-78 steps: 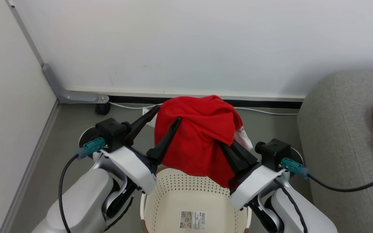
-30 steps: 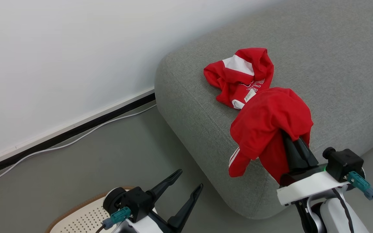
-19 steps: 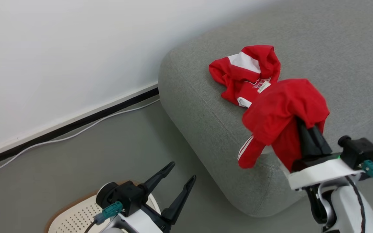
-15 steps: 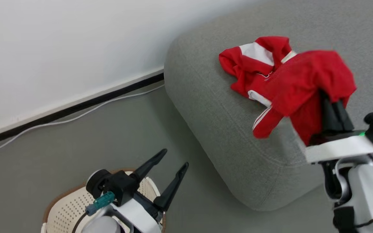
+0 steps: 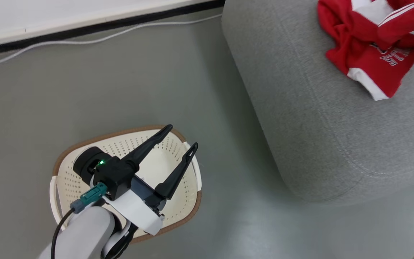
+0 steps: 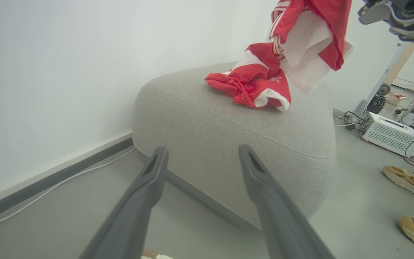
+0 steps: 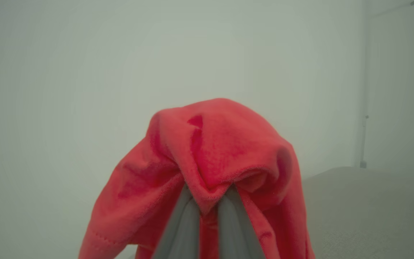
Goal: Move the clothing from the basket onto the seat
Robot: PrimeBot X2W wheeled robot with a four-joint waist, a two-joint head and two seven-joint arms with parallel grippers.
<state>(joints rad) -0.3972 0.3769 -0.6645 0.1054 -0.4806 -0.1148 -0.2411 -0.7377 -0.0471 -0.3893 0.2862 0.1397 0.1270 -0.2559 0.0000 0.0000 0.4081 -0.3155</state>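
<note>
1. Grey floor is spreading across your head view. Your left gripper is hovering over the cream perforated plastic basket, fingers wide apart and empty. A red lettered garment is lying on the large grey fabric couch.
2. Left wrist view: a second red-and-white garment is hanging above that couch.
3. Right wrist view: your right gripper is pinching it, fingers nearly together.

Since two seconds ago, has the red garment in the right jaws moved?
Yes. The held garment was over the basket; now it hangs away from it, over the seat, above the other garment.
</note>
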